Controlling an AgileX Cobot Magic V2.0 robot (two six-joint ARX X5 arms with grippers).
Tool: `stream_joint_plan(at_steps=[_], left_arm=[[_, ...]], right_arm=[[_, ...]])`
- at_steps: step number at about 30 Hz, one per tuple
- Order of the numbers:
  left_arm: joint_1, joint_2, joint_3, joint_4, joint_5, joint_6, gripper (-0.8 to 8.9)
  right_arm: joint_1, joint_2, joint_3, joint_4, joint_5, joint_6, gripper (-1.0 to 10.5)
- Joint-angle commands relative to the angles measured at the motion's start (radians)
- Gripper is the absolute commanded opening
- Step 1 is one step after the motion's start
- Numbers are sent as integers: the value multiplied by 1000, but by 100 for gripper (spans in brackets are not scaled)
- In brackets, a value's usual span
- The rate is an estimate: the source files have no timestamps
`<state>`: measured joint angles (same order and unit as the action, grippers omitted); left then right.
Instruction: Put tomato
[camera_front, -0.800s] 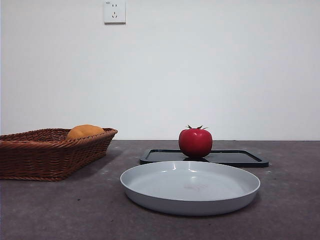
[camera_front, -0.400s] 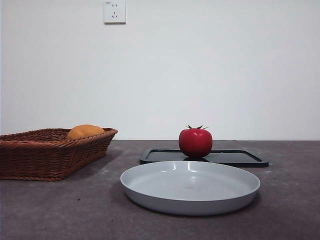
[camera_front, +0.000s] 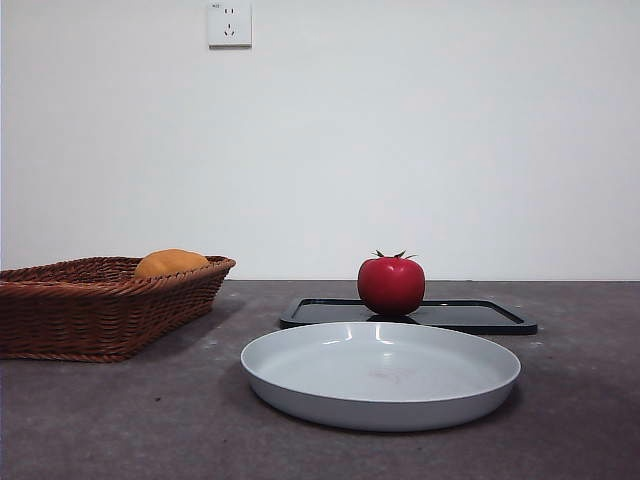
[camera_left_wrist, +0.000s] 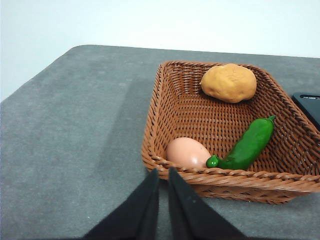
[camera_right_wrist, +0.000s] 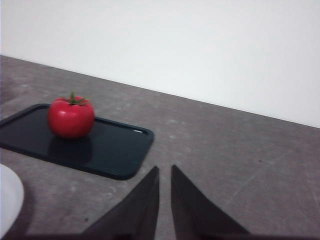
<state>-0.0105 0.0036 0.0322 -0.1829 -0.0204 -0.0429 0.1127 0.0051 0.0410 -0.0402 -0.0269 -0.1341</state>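
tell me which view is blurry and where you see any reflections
Right wrist view is soft and slightly blurred, with the tomato mirrored in the glossy black tray; left wrist view is sharp on the basket; front view is evenly lit, faint sheen on the plate.

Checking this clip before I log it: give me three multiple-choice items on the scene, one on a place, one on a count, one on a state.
1. Where is the tomato?
A. in the basket
B. on the black tray
C. on the grey plate

2. How many things lie in the basket?
A. one
B. three
C. five

3. How do the jaws of the right gripper stand?
A. nearly shut, holding nothing
C. wide open around the tomato
B. shut on the tomato

Answers:
1 B, it rests on the black tray behind the grey plate.
2 B, the left wrist view shows a potato, an egg and a cucumber.
3 A, only a thin gap shows and the tomato sits apart.
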Motion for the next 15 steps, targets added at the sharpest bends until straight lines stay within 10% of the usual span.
stream_joint_plan(at_steps=[1,15], left_arm=[[1,0,-21,-7,2,-3,29],[1,-1,-21,-7,2,-3,29]], right_arm=[[-21,-2,-7,13,0,21,32],[-76,-2,-30,-140,19,97,32]])
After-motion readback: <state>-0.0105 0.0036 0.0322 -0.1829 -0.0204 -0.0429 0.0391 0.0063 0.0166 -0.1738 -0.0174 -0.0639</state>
